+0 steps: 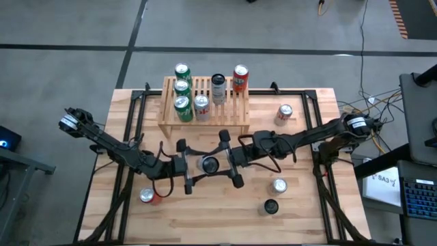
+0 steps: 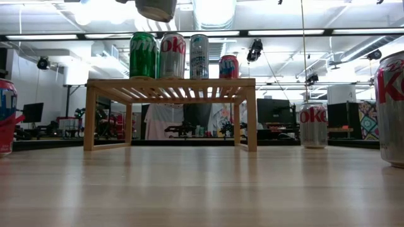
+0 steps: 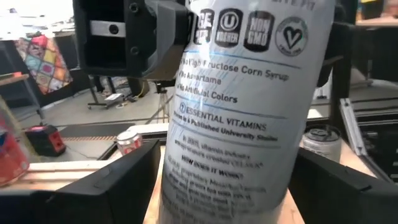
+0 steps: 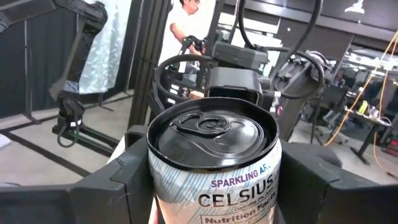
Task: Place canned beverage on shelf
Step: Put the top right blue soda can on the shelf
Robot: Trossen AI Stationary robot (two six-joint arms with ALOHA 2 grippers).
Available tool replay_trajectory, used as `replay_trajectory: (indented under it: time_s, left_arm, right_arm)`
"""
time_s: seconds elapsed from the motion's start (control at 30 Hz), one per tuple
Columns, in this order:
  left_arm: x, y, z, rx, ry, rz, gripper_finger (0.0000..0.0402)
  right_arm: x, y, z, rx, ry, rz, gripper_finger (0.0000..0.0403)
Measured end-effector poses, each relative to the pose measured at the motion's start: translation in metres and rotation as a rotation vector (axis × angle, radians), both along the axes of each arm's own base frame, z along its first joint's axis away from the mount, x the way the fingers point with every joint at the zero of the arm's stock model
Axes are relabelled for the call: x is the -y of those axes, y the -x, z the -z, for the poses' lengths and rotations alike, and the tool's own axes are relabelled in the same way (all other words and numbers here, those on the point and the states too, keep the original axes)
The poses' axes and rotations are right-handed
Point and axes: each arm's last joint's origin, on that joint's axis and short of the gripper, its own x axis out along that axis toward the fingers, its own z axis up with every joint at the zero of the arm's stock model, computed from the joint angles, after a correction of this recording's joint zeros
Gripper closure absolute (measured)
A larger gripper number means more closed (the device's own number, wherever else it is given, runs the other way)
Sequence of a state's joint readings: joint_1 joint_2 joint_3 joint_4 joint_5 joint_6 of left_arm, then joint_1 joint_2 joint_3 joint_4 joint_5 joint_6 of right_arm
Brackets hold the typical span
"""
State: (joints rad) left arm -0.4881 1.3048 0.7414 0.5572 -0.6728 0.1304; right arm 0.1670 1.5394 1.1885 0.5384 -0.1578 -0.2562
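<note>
A silver-white Celsius can (image 1: 208, 164) is up in the air over the table's middle, between my two grippers. Its underside shows at the top of the low view (image 2: 155, 7). My left gripper (image 1: 197, 167) reaches it from the table's left and my right gripper (image 1: 220, 164) from the right; only the right is shut on it, and the left is letting go. The light-wood shelf (image 1: 205, 121) stands at the far middle and carries several upright cans: green (image 1: 183, 108), silver (image 1: 201, 106), red (image 1: 240, 78). My left gripper is letting go of the can's printed side wall (image 3: 173, 180), its two fingers (image 3: 118, 183) open, one on each side, coming level from the table's left. The can is clear of the table and looks tilted in this view. My right gripper pinches the can's upper side wall (image 4: 157, 186) just below the rim between its two fingers (image 4: 121, 186), coming level from the table's right. The can stands top up, with the pull tab (image 4: 208, 124) in sight, lifted clear.
Loose cans stand on the plank table: a silver one (image 1: 285, 113) at the far right, a silver one (image 1: 278, 186) and a dark-topped one (image 1: 271, 206) at the near right, a red one (image 1: 149, 197) at the near left. A person shows in the room behind (image 4: 186, 25).
</note>
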Motion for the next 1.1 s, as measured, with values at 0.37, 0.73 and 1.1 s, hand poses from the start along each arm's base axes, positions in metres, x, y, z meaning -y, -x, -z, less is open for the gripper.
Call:
replay_trajectory:
  time_s: [0.37,0.73,1.1]
  left_arm:
    - [-0.004,0.002,0.0,-0.011,-0.008,-0.134,0.006]
    - [-0.011,0.016,-0.012,-0.037,-0.047,-0.128,0.0049]
    - [-0.032,0.052,-0.03,-0.117,-0.089,-0.169,0.0049]
  right_arm:
    - [0.02,0.014,-0.016,-0.047,-0.034,0.051,0.0165]
    - [0.062,0.057,-0.047,-0.147,-0.152,0.379,0.0165]
    - [0.122,0.065,-0.028,-0.228,-0.348,0.568,0.0165]
